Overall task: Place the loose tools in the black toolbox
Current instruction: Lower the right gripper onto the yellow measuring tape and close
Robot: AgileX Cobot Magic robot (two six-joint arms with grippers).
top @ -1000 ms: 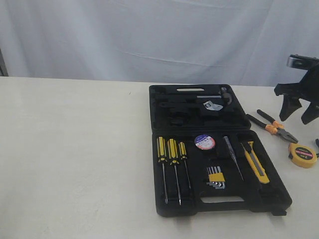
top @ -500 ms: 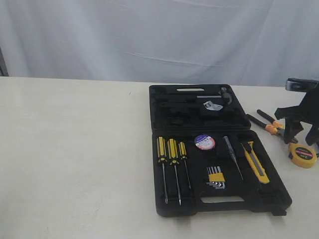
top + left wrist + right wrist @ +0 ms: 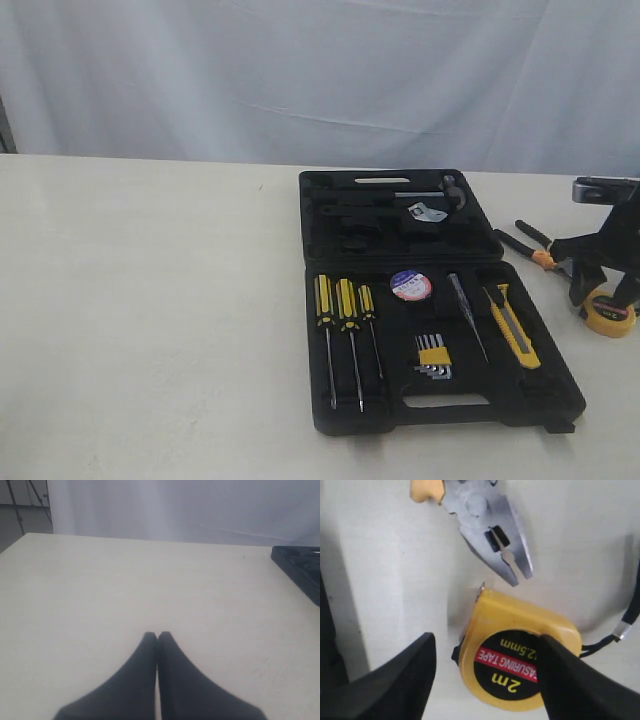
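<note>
The black toolbox (image 3: pixel 340 215) lies open on the table. The yellow-black utility knife (image 3: pixel 513 326) and the small tape roll (image 3: pixel 411 286) rest in its near half. To its right the black-handled pliers (image 3: pixel 540 255) lie on the table, steel head (image 3: pixel 492 527) close to the round yellow tape measure (image 3: pixel 610 312) (image 3: pixel 517 660). My right gripper (image 3: pixel 607 290) (image 3: pixel 486 640) is open and low over the tape measure; one finger overlaps its label, the other stands off to its side. My left gripper (image 3: pixel 157 635) is shut and empty over bare table, outside the exterior view.
Three striped screwdrivers (image 3: pixel 345 305) and a hex-key set (image 3: pixel 433 356) sit in the toolbox's near half. A corner of the toolbox (image 3: pixel 300 565) shows in the left wrist view. A thin black cord (image 3: pixel 625 622) lies beside the tape measure. A white curtain hangs behind the table.
My right gripper has come down from above the pliers to the tape measure, its open fingers now at the measure's level. Nothing else moved.
</note>
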